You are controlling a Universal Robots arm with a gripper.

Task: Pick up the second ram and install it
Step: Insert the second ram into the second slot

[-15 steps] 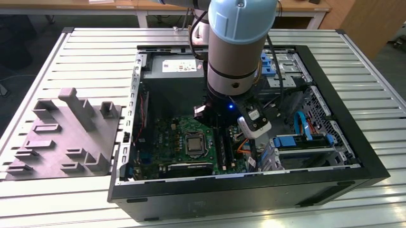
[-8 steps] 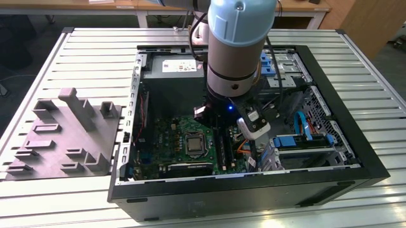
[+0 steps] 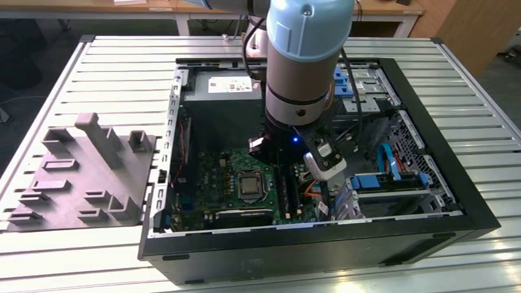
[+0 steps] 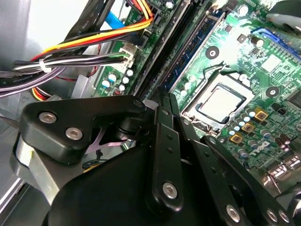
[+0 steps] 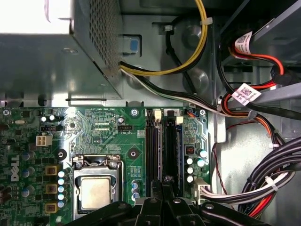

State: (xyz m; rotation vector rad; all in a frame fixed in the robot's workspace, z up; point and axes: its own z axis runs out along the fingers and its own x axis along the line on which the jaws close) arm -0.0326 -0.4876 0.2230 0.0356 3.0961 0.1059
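Observation:
In the exterior view my gripper point(image 3: 281, 174) reaches down into the open computer case point(image 3: 423, 235), over the memory slots beside the processor point(image 3: 246, 185). Both wrist views show the gripper point(image 4: 163, 96) point(image 5: 165, 181) shut, its black fingers pressed together just above a dark slot point(image 5: 165, 146). In the slot next to it sits a bluish-green memory board point(image 4: 197, 42) point(image 5: 179, 150). I cannot tell whether this is the second ram. The strip under the fingertips could be a bare slot or a board's edge.
Bundles of cables point(image 5: 263, 183) lie close beside the slots, and the grey power supply point(image 5: 47, 61) stands beyond them. On the slatted table at the exterior view's left lies a grey fixture point(image 3: 82, 177). A blue cable point(image 3: 389, 162) runs by the drive bays.

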